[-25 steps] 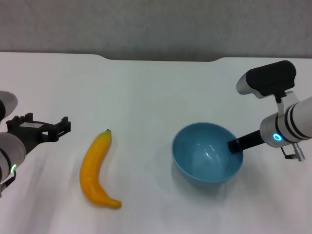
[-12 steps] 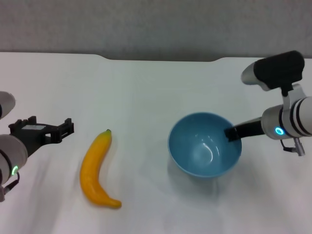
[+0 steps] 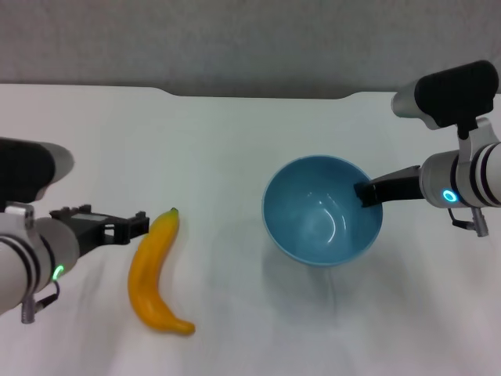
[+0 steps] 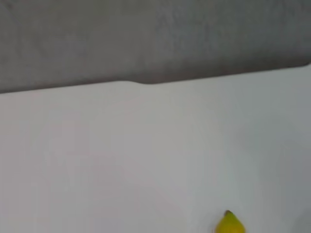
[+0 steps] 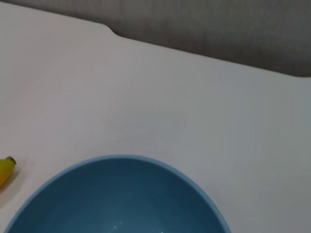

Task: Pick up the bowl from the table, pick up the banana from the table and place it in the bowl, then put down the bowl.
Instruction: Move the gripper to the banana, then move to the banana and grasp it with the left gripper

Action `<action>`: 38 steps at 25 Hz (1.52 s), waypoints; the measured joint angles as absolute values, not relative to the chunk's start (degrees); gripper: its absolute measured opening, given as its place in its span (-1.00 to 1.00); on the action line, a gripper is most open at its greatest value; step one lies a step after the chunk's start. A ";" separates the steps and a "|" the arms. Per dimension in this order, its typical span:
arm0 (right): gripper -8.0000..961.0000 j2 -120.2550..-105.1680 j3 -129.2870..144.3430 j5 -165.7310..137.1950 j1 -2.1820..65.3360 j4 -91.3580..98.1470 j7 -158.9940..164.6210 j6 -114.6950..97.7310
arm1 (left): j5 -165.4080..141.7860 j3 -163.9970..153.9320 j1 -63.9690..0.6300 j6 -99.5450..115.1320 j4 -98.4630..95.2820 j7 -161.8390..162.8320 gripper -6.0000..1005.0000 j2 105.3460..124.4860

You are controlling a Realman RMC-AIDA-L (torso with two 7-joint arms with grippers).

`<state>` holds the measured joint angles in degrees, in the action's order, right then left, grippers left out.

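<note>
The light-blue bowl (image 3: 321,211) hangs a little above the white table (image 3: 227,149), with its shadow below it. My right gripper (image 3: 366,193) is shut on the bowl's right rim; one dark finger reaches inside. The bowl fills the lower part of the right wrist view (image 5: 116,199). The yellow banana (image 3: 153,270) lies on the table at the left, stem tip pointing away. My left gripper (image 3: 129,227) is open, just left of the banana's stem end and apart from it. The banana's tip shows in the left wrist view (image 4: 228,224) and the right wrist view (image 5: 5,170).
The table's far edge has a shallow notch (image 3: 258,95) in front of a grey wall. Bare tabletop lies between the banana and the bowl and in front of both.
My right gripper has lifted the bowl up and slightly left. My left gripper has moved right, close to the banana's stem end. The banana has not moved.
</note>
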<state>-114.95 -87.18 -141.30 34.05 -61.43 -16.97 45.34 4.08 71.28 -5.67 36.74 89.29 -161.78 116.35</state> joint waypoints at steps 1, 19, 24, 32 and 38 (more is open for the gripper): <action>-0.91 -114.96 -87.07 -141.31 33.93 -61.74 -16.98 45.34 | 4.69 71.28 -6.34 36.90 88.53 -161.93 0.79 116.36; -0.91 -114.96 -85.83 -141.25 33.04 -64.06 -17.05 45.35 | 8.97 69.87 -14.97 39.65 74.97 -162.62 0.79 116.45; -0.91 -114.96 -85.47 -141.34 33.24 -64.15 -17.05 45.35 | 9.11 69.57 -15.87 38.00 72.73 -162.66 0.79 116.48; -0.91 -114.96 -85.42 -141.38 33.27 -64.16 -17.05 45.35 | 13.48 70.33 -17.36 37.84 71.88 -162.67 0.79 116.40; -0.91 -114.95 -84.66 -141.28 33.50 -64.16 -17.05 44.98 | 14.23 69.87 -19.27 36.84 68.86 -162.73 0.79 116.61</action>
<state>-114.95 -84.66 -141.28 33.50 -64.16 -17.05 44.98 14.23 69.87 -19.26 36.84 68.86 -162.73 116.61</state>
